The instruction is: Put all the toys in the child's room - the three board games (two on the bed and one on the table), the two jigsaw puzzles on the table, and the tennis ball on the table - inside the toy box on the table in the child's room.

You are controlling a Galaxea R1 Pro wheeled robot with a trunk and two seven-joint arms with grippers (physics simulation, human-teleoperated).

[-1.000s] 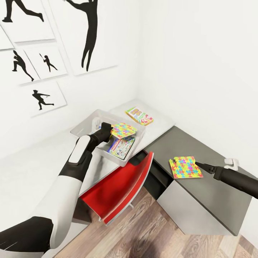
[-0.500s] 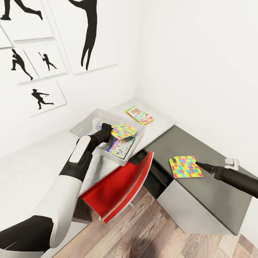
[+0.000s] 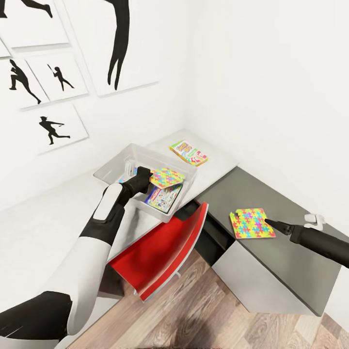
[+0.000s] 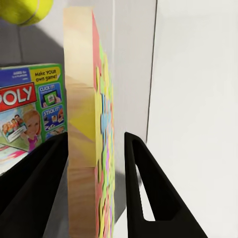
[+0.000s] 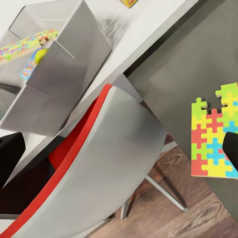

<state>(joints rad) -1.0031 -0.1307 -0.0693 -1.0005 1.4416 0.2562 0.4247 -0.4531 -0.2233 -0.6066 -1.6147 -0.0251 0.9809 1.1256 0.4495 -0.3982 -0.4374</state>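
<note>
Your left gripper (image 3: 145, 175) is over the toy box (image 3: 112, 165), which sits on the light table (image 3: 39, 228). Its fingers (image 4: 148, 193) stand on either side of a jigsaw puzzle (image 3: 167, 176) seen edge-on in the left wrist view; whether they actually press on it, or only bracket it, cannot be told from that view. In the head view the puzzle sits tilted above the box's inside, its near corner at the gripper.

Under the puzzle, a Monopoly box (image 3: 164, 198) lies flat in the toy box; the puzzle and the arm cover part of it. In the left wrist view the tennis ball (image 4: 25, 10) is cut off by the frame edge, beside the Monopoly cover (image 4: 30, 111).

The Skip-Bo box (image 3: 188, 152) lies on the table beyond the toy box, near the wall corner.

Your right gripper (image 3: 268, 223) points at the second puzzle (image 3: 251, 224), which lies flat on the dark grey top (image 3: 286, 257). Its tip meets the puzzle's edge; the finger spread cannot be told. A red chair (image 3: 162, 252) is tucked between the two surfaces.
</note>
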